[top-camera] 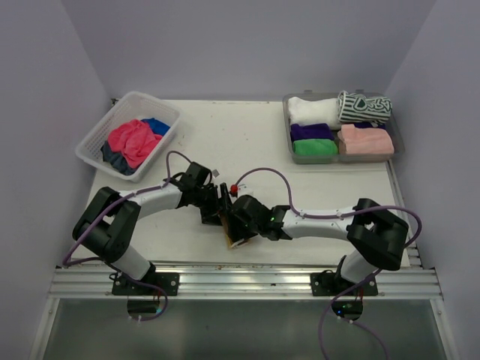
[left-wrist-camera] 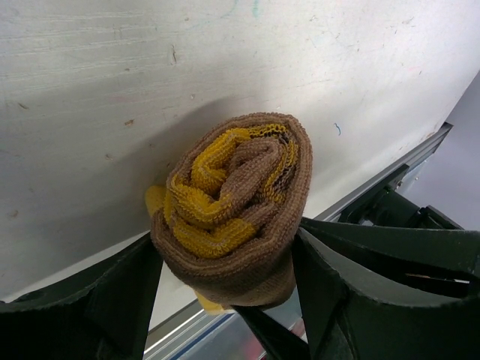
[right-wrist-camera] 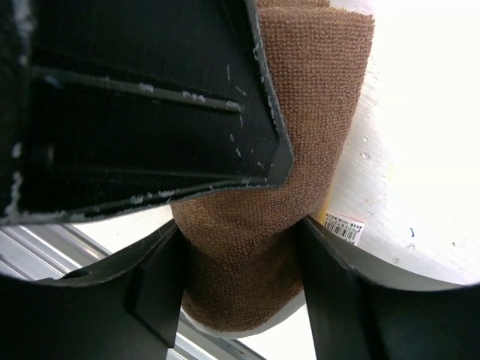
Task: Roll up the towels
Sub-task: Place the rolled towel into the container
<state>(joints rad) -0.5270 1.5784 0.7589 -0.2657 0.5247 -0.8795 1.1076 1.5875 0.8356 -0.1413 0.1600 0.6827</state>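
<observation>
Basket (top-camera: pixel 103 124): white lattice, far left of the worktop (top-camera: pixel 247 135). It holds a crumpled pink towel (top-camera: pixel 131 141), a blue towel (top-camera: pixel 156 125) behind it and a dark grey cloth (top-camera: pixel 112 156) at the near end, all loose and unrolled.

Left gripper (left-wrist-camera: pixel 229 292): reaches in from the left to the centre of the near edge. Its jaws are clenched on the yellow-and-brown towel (left-wrist-camera: pixel 232 210), one finger pressed against each side of the roll.

Yellow-and-brown towel: rolled into a tight cylinder with brown outside and yellow coils showing at the open end. It sits between the two grippers, close to the front rail. Whether it rests on the worktop or is held clear of it cannot be told.

Right gripper (right-wrist-camera: pixel 244 277): reaches in from the right, touching or just beside the left gripper in the overhead view. Its jaws grasp the same towel, with the brown cloth bunched and pinched between the two fingers.

Barcode label (right-wrist-camera: pixel 343 225): attached to the yellow-and-brown towel, sticking out from its edge in the right wrist view.

Tray (top-camera: pixel 339 159): shallow grey, far right corner. A white towel (top-camera: pixel 313 111) and a striped towel (top-camera: pixel 364 107) lie in the back row, with a purple towel (top-camera: pixel 311 131), a green towel (top-camera: pixel 315 148) and a pale pink towel (top-camera: pixel 366 140) in front. All are compact bundles packed side by side.
</observation>
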